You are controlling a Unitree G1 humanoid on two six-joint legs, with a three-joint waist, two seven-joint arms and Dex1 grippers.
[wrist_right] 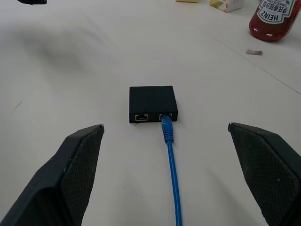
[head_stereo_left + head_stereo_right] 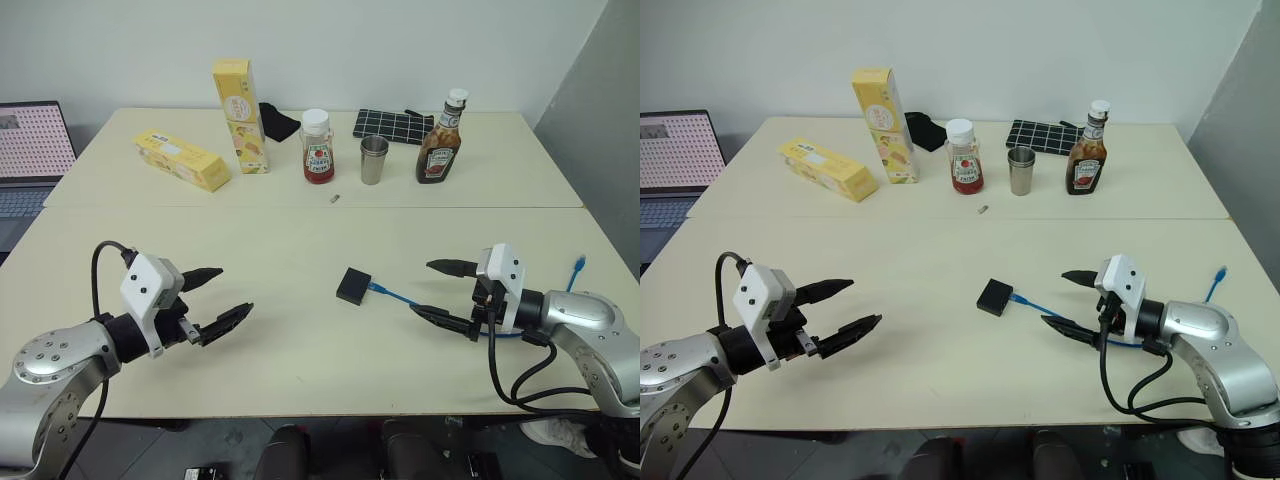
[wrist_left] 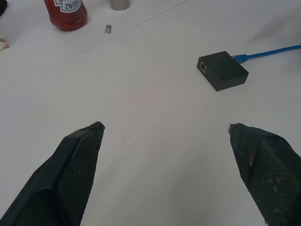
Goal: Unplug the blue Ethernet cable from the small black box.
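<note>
Left end effector [image 2: 212, 299] spread wide, empty, well left of the black box [image 2: 353, 285] mid-desk [image 2: 300, 230]. Blue cable [image 1: 171, 162] still plugged in, running right from the box straight toward the right end effector [image 2: 447, 291], also spread and empty. Right arm is nearer, lined up along the cable.

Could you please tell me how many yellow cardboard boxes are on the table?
2. One tall yellow cardboard box stands upright at the far side of the cream table, left of the red ketchup bottle; another yellow cardboard box lies flat further left. None seem hidden.
</note>
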